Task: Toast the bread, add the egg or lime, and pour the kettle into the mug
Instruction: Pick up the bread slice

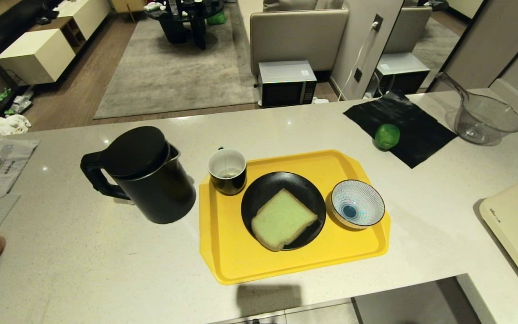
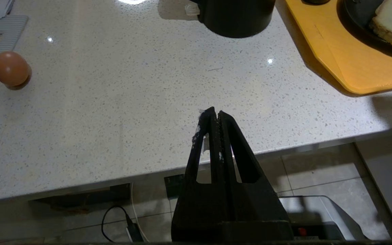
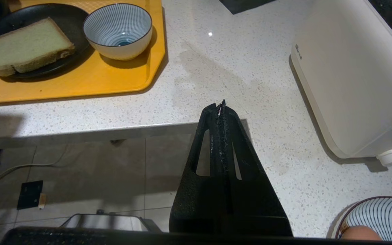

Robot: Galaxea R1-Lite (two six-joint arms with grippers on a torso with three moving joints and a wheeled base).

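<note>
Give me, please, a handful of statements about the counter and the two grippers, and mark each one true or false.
1. The bread lies on a black plate on the yellow tray. True.
2. The lime sits in the striped bowl. False: it rests at the edge of a black cloth beyond the tray; the bowl holds no lime.
3. The kettle stands on the tray. False: it stands on the counter, to the left of the tray.
4. The mug stands at the tray's far left corner. True.
5. The left gripper holds an egg. False: both it and the right gripper are shut on nothing, near the counter's front edge.
</note>
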